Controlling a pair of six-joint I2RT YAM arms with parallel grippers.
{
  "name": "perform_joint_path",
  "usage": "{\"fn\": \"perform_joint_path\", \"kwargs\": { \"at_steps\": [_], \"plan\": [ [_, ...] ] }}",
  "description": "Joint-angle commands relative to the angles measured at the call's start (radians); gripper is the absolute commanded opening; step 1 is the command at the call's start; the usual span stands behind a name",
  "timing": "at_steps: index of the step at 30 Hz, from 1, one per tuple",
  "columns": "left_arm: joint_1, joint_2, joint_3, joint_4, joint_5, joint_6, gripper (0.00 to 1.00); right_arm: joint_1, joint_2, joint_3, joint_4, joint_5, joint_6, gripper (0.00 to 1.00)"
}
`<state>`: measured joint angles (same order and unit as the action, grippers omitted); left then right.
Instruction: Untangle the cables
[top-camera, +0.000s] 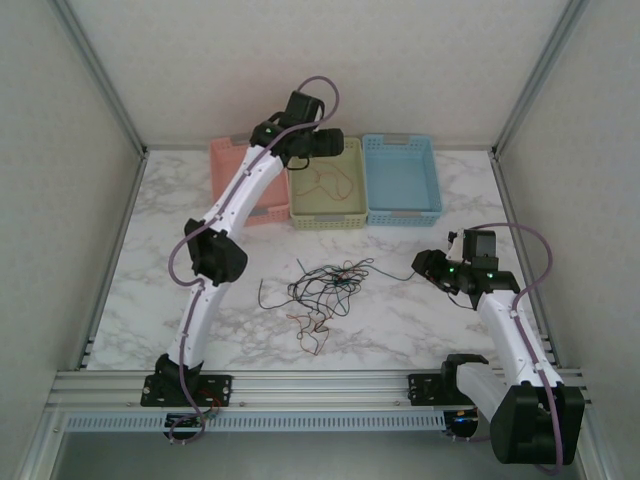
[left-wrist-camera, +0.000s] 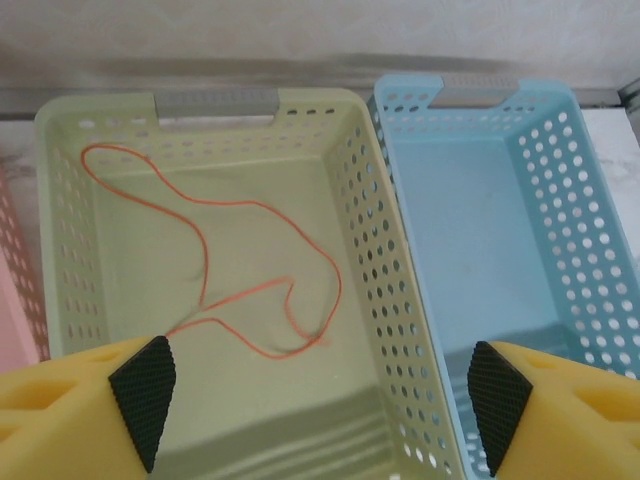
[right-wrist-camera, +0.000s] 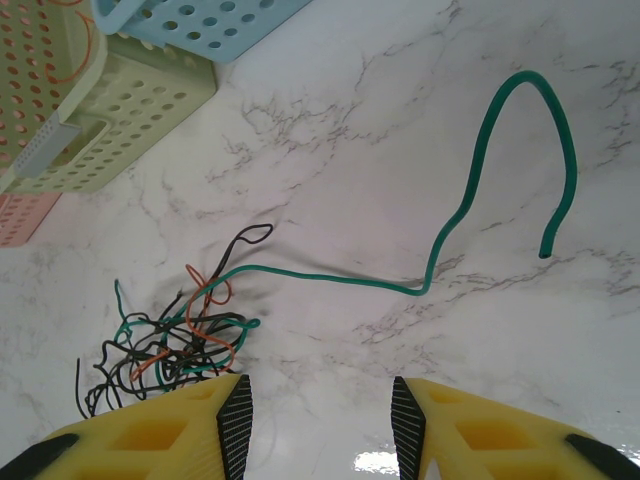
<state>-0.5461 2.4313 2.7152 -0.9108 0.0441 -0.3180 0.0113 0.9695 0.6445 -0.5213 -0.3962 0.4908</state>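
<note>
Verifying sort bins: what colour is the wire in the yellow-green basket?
Reddish-orange wire in the yellow-green basket; clearest in the left wrist view.

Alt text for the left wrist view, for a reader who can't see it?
A reddish-orange wire lies looped on the floor of the green basket, below the open, empty left tool. An empty blue basket sits beside it on the right; a pink basket edge shows at left.
</note>
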Motion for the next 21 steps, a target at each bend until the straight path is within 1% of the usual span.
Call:
{"fn": "perform_joint_path", "kwargs": {
  "at_steps": [1, 2, 4, 6, 9, 12, 15, 17, 21],
  "plan": [
    [-0.024, -0.199, -0.004, -0.071, 0.027, 0.035, 0.77, 0.006, -0.003, -0.008, -0.019, 0.007, 0.006, 0.45],
    [-0.038, -0.253, -0.044, -0.072, 0.021, 0.05, 0.76, 0.007, -0.005, -0.008, -0.02, 0.017, 0.008, 0.46],
    [-0.067, -0.39, -0.191, -0.026, -0.005, 0.071, 0.76, 0.006, -0.002, -0.005, -0.026, 0.052, 0.011, 0.5],
    [-0.097, -0.585, -0.441, 0.096, -0.015, 0.074, 0.76, 0.007, 0.006, 0.0, -0.026, 0.085, 0.014, 0.54],
    [-0.109, -0.863, -0.8, 0.277, 0.004, 0.029, 0.79, 0.007, 0.034, 0.013, -0.024, 0.122, 0.014, 0.54],
    [-0.113, -1.088, -1.078, 0.365, 0.012, -0.016, 0.8, 0.007, 0.081, 0.04, -0.018, 0.153, 0.017, 0.53],
    [-0.115, -1.263, -1.294, 0.389, 0.014, -0.058, 0.8, 0.006, 0.155, 0.076, -0.015, 0.201, 0.021, 0.52],
    [-0.115, -1.357, -1.395, 0.376, 0.016, -0.078, 0.8, 0.007, 0.204, 0.088, 0.008, 0.2, 0.029, 0.5],
    [-0.117, -1.514, -1.52, 0.316, 0.001, -0.1, 0.8, 0.007, 0.292, 0.102, 0.08, 0.196, 0.052, 0.48]
  ]
}}
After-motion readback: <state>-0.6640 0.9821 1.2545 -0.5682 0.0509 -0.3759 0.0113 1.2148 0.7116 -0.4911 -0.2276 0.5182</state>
